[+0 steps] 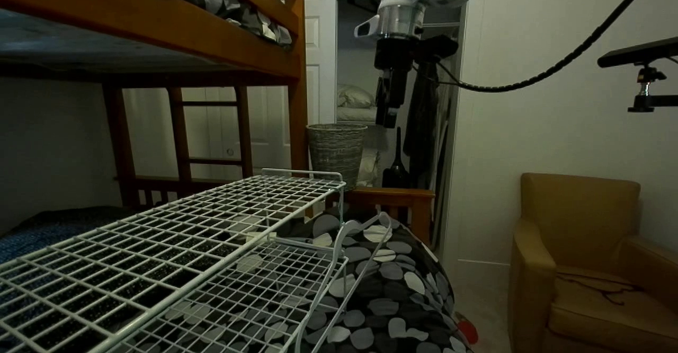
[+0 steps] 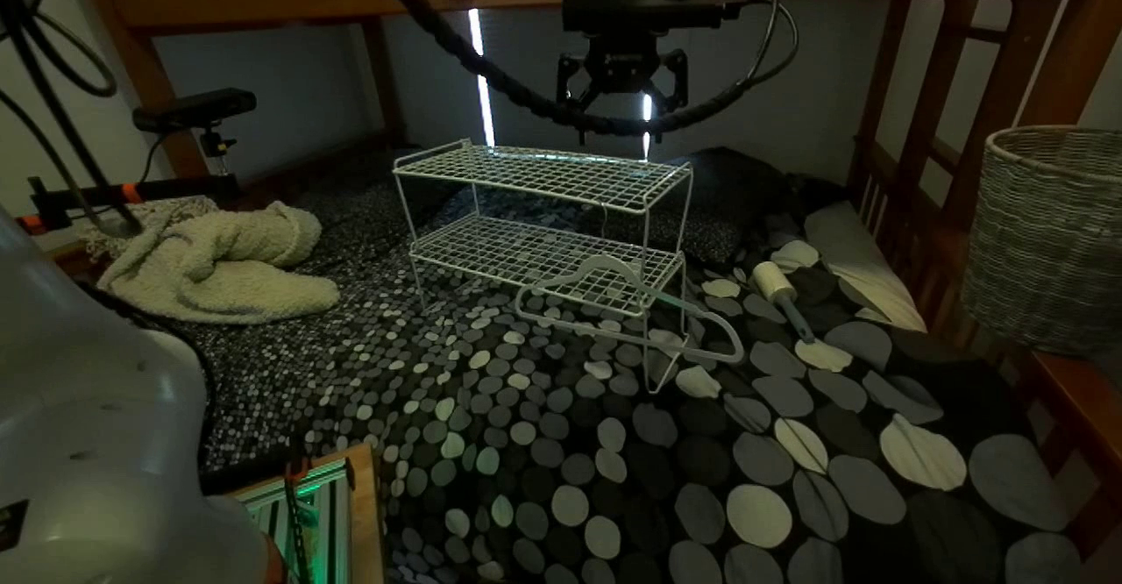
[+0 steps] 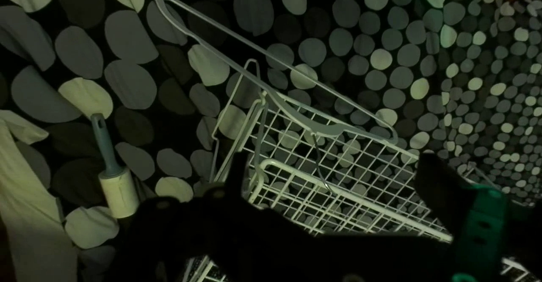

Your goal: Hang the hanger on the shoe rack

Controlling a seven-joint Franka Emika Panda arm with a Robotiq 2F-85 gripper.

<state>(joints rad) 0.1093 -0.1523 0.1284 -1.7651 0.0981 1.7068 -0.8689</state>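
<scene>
My claw (image 2: 620, 137), jaws apart, hovers over the rack (image 2: 526, 249); the hanger (image 2: 607, 262) hangs from its top shelf (image 2: 543, 174).

We see the hanger (image 3: 326, 128) hooked on the wire rack (image 3: 368, 204) — gripper (image 3: 333, 159) spread wide — and a lint roller (image 3: 118, 192) on spotted fabric (image 3: 254, 11).

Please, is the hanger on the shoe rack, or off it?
On: the hanger hangs by its hook from the top shelf of the shoe rack; the open gripper is above, not touching it.
</scene>
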